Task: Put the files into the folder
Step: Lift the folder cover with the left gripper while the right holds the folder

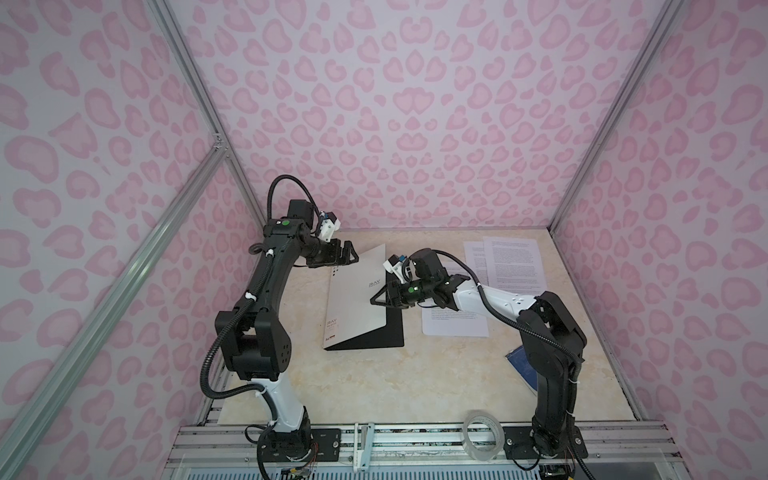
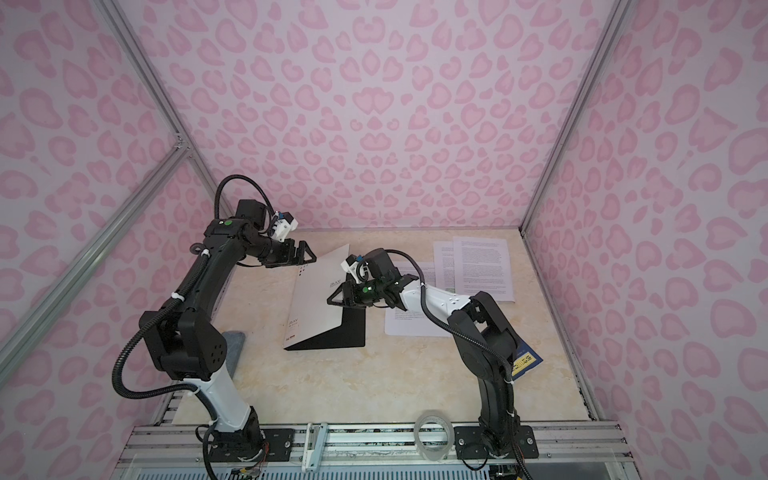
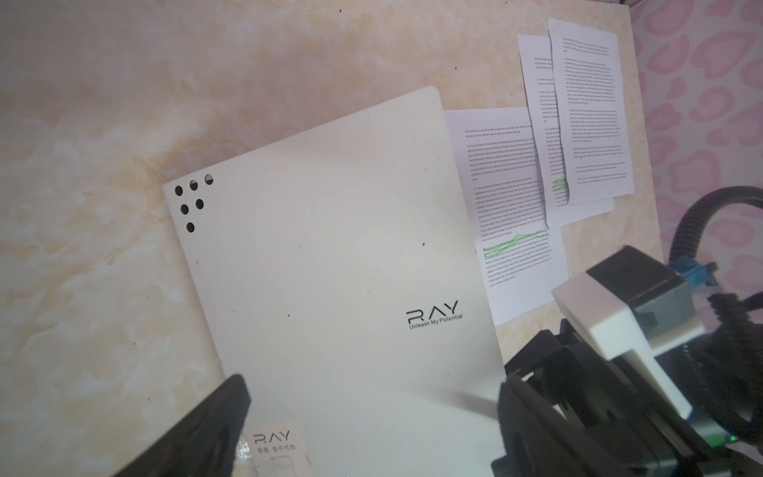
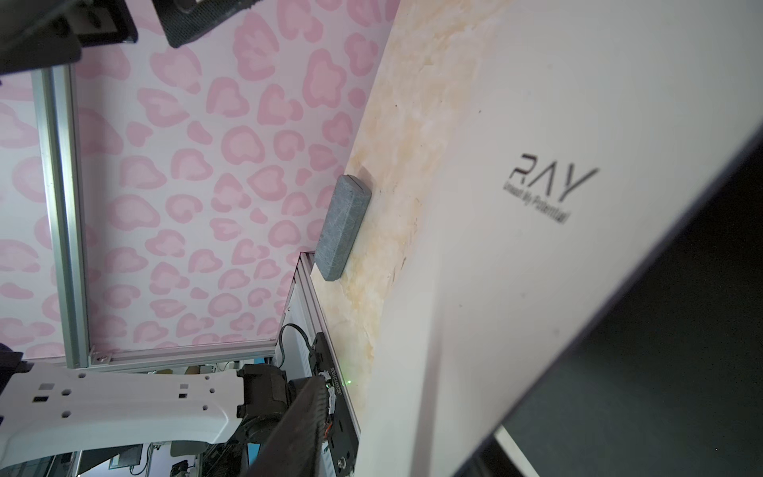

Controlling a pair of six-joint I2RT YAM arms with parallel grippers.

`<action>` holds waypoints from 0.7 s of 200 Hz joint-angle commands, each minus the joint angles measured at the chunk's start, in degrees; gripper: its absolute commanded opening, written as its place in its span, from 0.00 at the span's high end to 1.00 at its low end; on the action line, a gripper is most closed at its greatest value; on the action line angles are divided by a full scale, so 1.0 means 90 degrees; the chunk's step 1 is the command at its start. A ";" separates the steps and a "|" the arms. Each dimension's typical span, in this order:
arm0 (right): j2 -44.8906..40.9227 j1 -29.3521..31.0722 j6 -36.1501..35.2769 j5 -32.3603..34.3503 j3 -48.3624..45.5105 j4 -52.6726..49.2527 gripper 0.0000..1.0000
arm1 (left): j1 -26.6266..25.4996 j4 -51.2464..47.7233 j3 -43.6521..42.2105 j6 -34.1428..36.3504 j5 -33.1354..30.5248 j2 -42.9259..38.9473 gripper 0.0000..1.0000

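Note:
The folder (image 1: 357, 299) lies mid-table with its light grey "RAY" cover (image 3: 330, 268) raised at an angle, showing the black inside (image 1: 392, 328). My right gripper (image 1: 376, 300) is at the cover's lifted right edge. One of its fingers (image 4: 297, 433) stands clear of the cover (image 4: 536, 247), so the jaws are open around that edge. My left gripper (image 1: 351, 255) hovers open above the cover's far left corner, holding nothing. Three files lie flat to the right: two overlapping sheets (image 1: 515, 262) (image 1: 473, 266) at the back, and one (image 1: 455, 324) partly under the right arm.
A dark blue booklet (image 1: 521, 365) lies behind the right arm's base. A clear tape roll (image 1: 482, 436) sits on the front rail. A grey block (image 2: 232, 345) rests near the table's left edge, behind the left arm. Pink patterned walls enclose three sides.

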 commanded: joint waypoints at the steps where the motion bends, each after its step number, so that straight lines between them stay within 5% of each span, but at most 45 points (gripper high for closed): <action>1: 0.0031 0.0093 0.0331 0.0040 0.0074 0.0626 0.51 | -0.0006 -0.0202 0.0246 -0.0212 0.0044 0.0085 0.03; 140: 0.0721 0.0729 0.2239 0.0509 0.0641 0.3425 0.50 | -0.0120 -0.0505 0.0839 -0.0584 -0.0567 0.0405 0.03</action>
